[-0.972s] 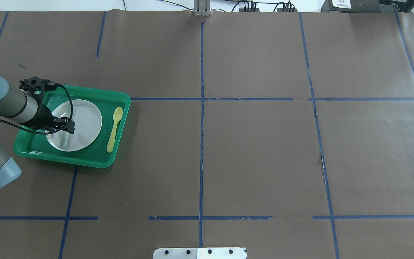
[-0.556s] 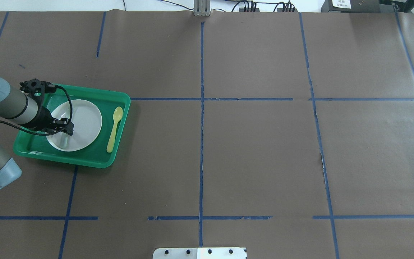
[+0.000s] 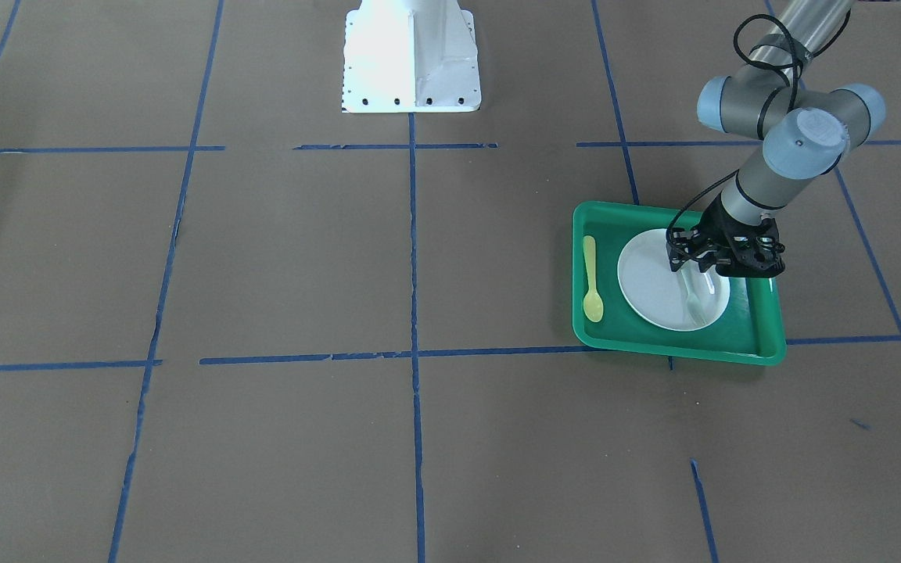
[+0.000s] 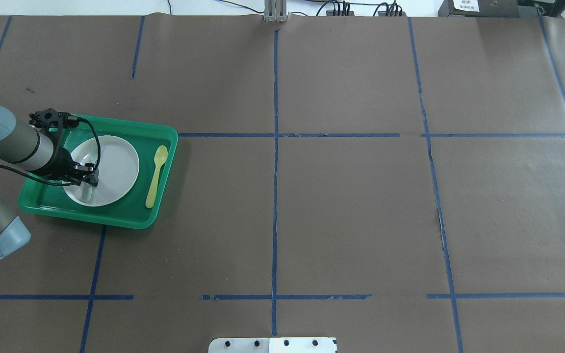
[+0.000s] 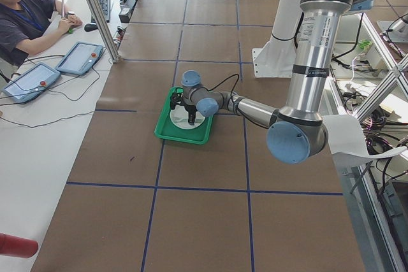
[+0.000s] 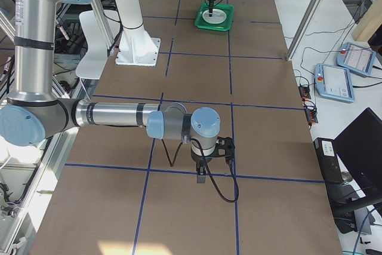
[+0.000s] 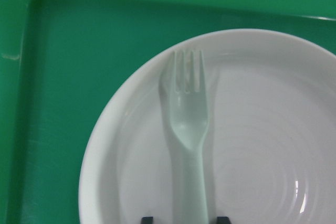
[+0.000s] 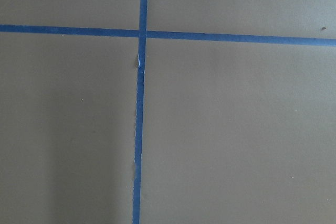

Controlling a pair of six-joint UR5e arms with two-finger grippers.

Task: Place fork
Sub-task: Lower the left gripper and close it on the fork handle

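The pale translucent fork [image 7: 189, 129] lies flat on the white plate [image 7: 262, 129], tines pointing away from the wrist camera. It also shows in the overhead view [image 4: 86, 192] and the front view [image 3: 693, 301]. My left gripper [image 4: 86, 181] hangs low over the plate [image 4: 115, 166] on its left side. In the left wrist view the two dark fingertips [image 7: 147, 219] stand either side of the fork's handle with small gaps, and the gripper [image 7: 184, 219] is closing. My right gripper [image 6: 203, 174] shows only in the right side view, over bare table; I cannot tell its state.
The plate sits in a green tray [image 4: 130, 215] at the table's left. A yellow spoon [image 4: 156, 174] lies in the tray to the right of the plate. Blue tape lines cross the brown table. The robot's white base [image 3: 411, 62] stands at the near edge.
My left gripper has sunk slightly and shifted a little toward the robot over the fork's handle. The fork, plate and spoon have not moved.
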